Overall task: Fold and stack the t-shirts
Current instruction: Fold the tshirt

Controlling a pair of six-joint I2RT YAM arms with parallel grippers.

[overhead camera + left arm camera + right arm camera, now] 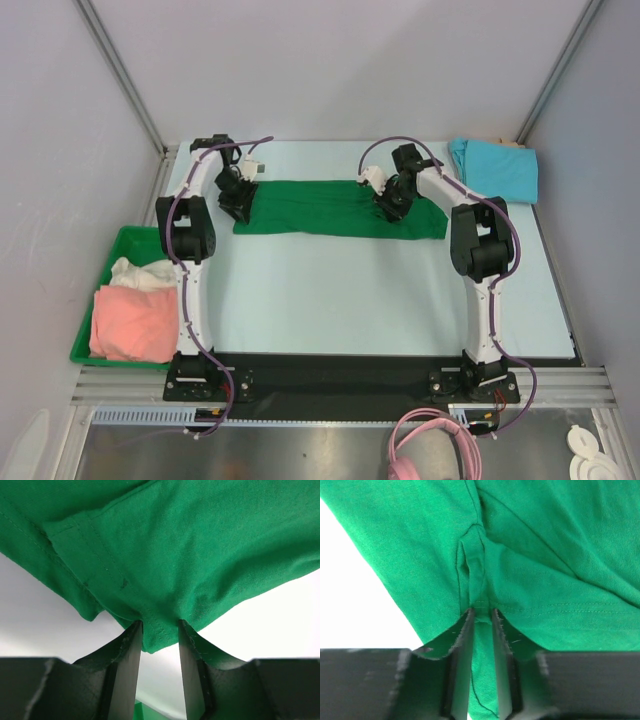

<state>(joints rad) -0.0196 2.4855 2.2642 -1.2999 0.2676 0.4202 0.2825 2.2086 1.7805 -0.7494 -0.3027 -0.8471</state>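
My left gripper is clamped on the edge of the green t-shirt, with a stitched hem pinched between the two black fingers and the cloth fanning up and away from them. My right gripper is likewise closed on the same shirt, its fingers nearly together on a hemmed fold where a seam runs down into the grip. In the overhead view the shirt lies as a long flat band across the far half of the table; the left gripper holds it at its left end and the right gripper holds it a little in from its right end. Off the table's left edge sits a green bin holding a pink garment bunched at the near end and a cream garment crumpled behind it, the two touching. At the far right corner of the table a teal t-shirt lies folded, well apart from the green one. The tabletop is pale blue, enclosed by plain white walls with metal posts at the back corners. A pair of pink headphones lies below the arm bases.
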